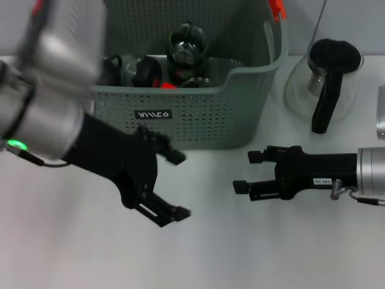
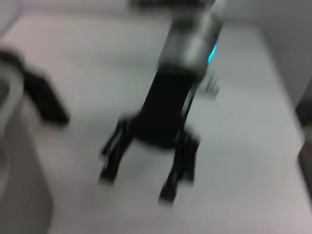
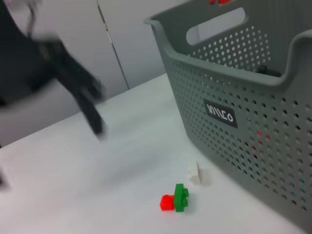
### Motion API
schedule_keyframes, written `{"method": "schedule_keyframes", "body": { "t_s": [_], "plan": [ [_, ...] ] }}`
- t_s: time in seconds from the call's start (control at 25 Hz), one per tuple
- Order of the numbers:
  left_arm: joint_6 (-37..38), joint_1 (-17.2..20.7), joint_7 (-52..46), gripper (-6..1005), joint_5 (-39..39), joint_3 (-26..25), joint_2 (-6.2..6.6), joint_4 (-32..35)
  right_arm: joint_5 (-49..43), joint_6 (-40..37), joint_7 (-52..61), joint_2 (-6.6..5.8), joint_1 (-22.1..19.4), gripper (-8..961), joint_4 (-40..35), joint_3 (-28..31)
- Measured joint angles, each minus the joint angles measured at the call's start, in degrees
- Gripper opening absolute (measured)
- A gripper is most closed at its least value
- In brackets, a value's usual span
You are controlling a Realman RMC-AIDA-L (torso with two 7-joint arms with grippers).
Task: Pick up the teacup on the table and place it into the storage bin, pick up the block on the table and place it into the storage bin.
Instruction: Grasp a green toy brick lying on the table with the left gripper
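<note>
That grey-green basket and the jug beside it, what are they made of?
The storage bin looks like moulded matte plastic: its walls are punched with even rows of small holes, and its rim is smoothly rounded. The jug seems to be clear glass, since the table shows through its body; its black handle is probably plastic.

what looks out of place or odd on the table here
The blocks near the storage bin lie scattered on the table: a red and green cluster, plus a small white piece apart beside it. Nothing looks spilled or damaged. Both grippers, left and right, are open and empty.
</note>
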Motion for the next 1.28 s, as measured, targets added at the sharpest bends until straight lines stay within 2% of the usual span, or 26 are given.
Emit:
{"method": "schedule_keyframes", "body": {
  "t_s": [0.12, 0.24, 0.56, 0.96, 1.28],
  "plan": [
    [-6.20, 0.37, -3.93, 951, 8.05, 5.07, -0.47, -2.83, 0.00, 0.24, 0.02, 0.17, 0.09, 944, 0.10, 0.42],
    [-11.91, -0.85, -10.78, 951, 13.35, 7.49, -0.37, -6.95, 0.00, 0.48, 0.03, 0.24, 0.16, 945, 0.32, 0.49],
    [-18.64, -5.73, -21.90, 951, 21.17, 9.04, -0.21, -16.03, 0.00, 1.48, 0.10, 0.27, 0.15, 944, 0.50, 0.48],
    [-22.42, -6.75, -34.74, 950, 26.47, 14.88, -0.30, -17.08, 0.00, 1.48, 0.13, -0.06, 0.19, 945, 0.50, 1.22],
    [-23.78, -7.33, -41.44, 950, 30.17, 17.92, -0.42, -17.72, -2.37, 1.47, -0.57, -0.17, 0.18, 944, 0.22, 1.37]
  ]
}}
